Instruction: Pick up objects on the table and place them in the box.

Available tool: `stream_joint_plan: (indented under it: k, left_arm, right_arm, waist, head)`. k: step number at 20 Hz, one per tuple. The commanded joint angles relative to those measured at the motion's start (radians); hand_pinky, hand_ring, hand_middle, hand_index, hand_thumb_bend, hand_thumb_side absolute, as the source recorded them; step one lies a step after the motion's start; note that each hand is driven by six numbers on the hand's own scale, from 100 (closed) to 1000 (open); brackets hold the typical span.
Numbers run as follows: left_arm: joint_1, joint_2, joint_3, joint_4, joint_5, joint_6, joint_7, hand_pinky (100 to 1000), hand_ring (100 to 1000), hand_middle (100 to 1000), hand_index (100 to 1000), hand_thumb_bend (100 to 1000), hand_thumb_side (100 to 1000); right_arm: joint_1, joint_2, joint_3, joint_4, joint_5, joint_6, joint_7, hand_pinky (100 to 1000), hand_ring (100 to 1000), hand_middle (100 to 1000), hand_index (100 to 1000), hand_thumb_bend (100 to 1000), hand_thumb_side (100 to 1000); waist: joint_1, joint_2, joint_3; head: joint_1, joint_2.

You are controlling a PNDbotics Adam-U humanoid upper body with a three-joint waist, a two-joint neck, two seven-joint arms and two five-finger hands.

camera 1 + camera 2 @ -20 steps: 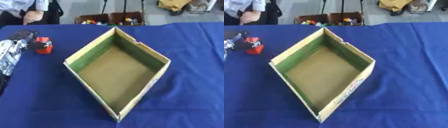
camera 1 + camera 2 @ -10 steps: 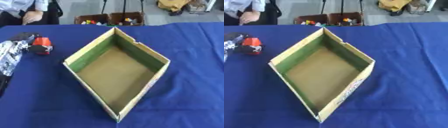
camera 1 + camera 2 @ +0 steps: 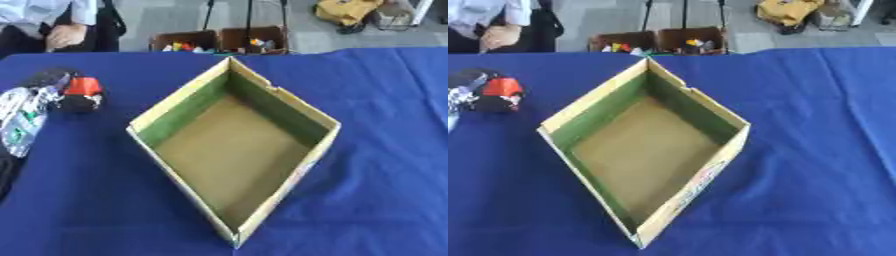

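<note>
An open cardboard box (image 3: 180, 111) with green inner walls and a brown floor sits cornerwise in the middle of the blue table, with nothing inside it. At the far left lies a small red object (image 3: 81, 94), its lower part behind a dark finger of my left hand. My left hand (image 3: 44, 79) is dark and has its fingers around that object, with the silver forearm (image 3: 22, 120) trailing toward the lower left edge. Whether the hand holds the object is not visible. My right hand shows in no view.
The blue cloth (image 3: 385, 150) covers the table all around the box. Beyond the far edge stand two brown crates of coloured items (image 3: 219, 40), and a yellow bag (image 3: 350, 10) lies on the floor. A seated person is at the far left.
A dark finger of my left hand now covers the red object's lower part instead of its middle. My left hand has stayed at the object, and the box has not moved.
</note>
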Motion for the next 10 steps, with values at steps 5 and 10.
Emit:
stream_joint_plan:
  k: [5, 10]
  left_arm:
    - [-0.015, 0.024, 0.012, -0.005, 0.05, 0.023, -0.012, 285, 588, 777, 906, 100, 496]
    - [-0.017, 0.025, 0.012, -0.005, 0.067, 0.035, -0.025, 243, 526, 749, 891, 100, 404]
  right_arm:
    - [-0.006, -0.017, -0.013, -0.018, -0.001, 0.002, -0.008, 783, 735, 715, 797, 100, 725]
    - [-0.006, -0.016, -0.014, -0.018, -0.001, 0.001, -0.013, 783, 735, 714, 796, 100, 726]
  waist:
    - [0.001, -0.017, 0.005]
    - [0.0, -0.019, 0.003]
  head:
    - [0.001, -0.009]
    - [0.002, -0.01]
